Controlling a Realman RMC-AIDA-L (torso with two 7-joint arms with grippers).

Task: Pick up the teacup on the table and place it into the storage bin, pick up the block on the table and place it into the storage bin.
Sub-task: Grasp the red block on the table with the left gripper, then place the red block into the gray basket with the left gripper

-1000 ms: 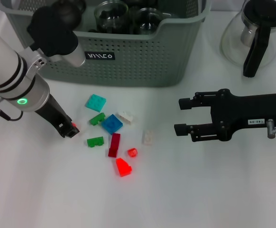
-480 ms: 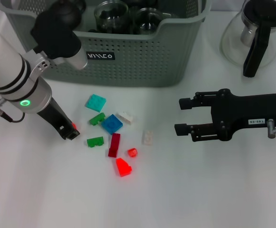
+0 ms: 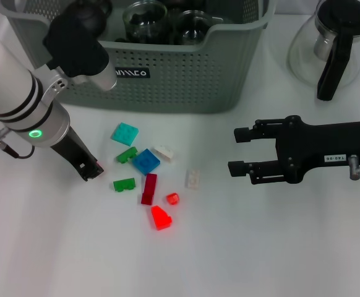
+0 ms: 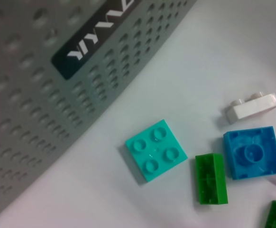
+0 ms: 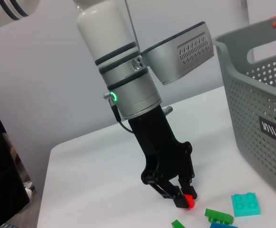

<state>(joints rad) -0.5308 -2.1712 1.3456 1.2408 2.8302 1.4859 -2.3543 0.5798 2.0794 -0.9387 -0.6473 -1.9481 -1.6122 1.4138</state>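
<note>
Several small blocks lie on the white table in the head view, among them a teal one (image 3: 125,133), a blue one (image 3: 146,161) and a bright red one (image 3: 161,217). My left gripper (image 3: 94,170) is just left of them, low over the table, shut on a small red block (image 5: 189,201); it also shows in the right wrist view (image 5: 181,198). The grey-green storage bin (image 3: 186,80) stands behind, with glass teacups (image 3: 144,18) inside. My right gripper (image 3: 235,150) is open and empty, right of the blocks. The left wrist view shows the bin wall (image 4: 43,95) and the teal block (image 4: 155,150).
A glass teapot with a black handle (image 3: 331,43) stands at the back right. A green block (image 3: 124,184), a dark red block (image 3: 149,189) and a white block (image 3: 163,153) lie between the two grippers.
My left arm has shifted slightly to the right, its gripper tip staying near the same spot with the red block. The right arm and the loose blocks have not moved.
</note>
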